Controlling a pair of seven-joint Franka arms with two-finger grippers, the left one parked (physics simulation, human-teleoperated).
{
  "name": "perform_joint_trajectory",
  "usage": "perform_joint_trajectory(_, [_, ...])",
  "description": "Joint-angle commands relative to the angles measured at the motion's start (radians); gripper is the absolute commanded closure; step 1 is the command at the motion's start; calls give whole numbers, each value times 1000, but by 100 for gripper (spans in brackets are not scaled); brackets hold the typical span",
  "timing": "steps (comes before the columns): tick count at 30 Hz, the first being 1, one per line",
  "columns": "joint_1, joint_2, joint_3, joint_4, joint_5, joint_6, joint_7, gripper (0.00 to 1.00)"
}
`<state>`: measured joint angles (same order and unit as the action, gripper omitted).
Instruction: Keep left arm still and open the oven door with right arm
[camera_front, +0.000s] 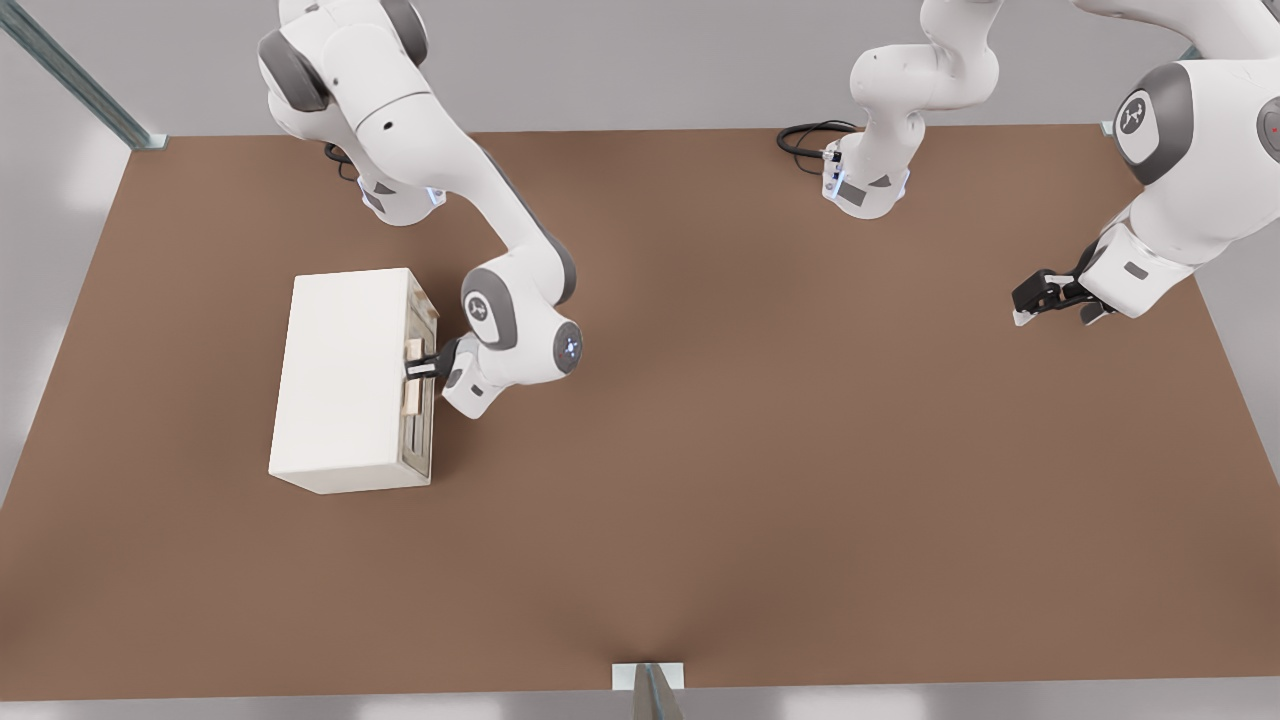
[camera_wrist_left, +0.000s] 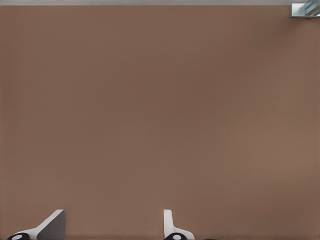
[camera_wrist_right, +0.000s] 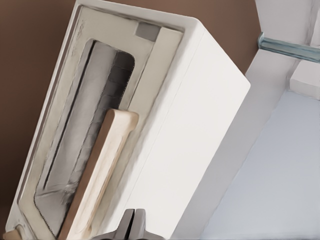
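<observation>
A cream-white box oven (camera_front: 340, 380) stands on the brown table toward the front view's left. Its beige-grey oven door (camera_front: 423, 300) faces the front view's right and lies flat against the box. In the right wrist view the door (camera_wrist_right: 87, 125) shows a dark window, with the tan bar handle (camera_wrist_right: 102, 165) standing out from it. My right arm (camera_front: 500, 300) reaches down to the oven front. Its gripper (camera_front: 418, 366) sits at the middle of the handle (camera_front: 411, 392). The gripper (camera_wrist_right: 134, 226) is shut, its fingertips pressed together beside the handle, with nothing between them.
The other arm's gripper (camera_front: 1045, 295) hangs over the table at the front view's right. Both arm bases (camera_front: 865, 185) stand along the far edge. A metal post (camera_front: 648, 690) rises at the near edge. Bare brown table (camera_front: 750, 450) spreads between the arms.
</observation>
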<state>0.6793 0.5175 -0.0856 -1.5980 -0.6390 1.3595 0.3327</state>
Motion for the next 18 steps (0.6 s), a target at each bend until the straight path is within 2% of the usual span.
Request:
perform_joint_trajectory(1, [0,1,0,-11,-5,49,367,100])
perform_joint_trajectory(18, [0,26,-3,-74,-25,92,388,100])
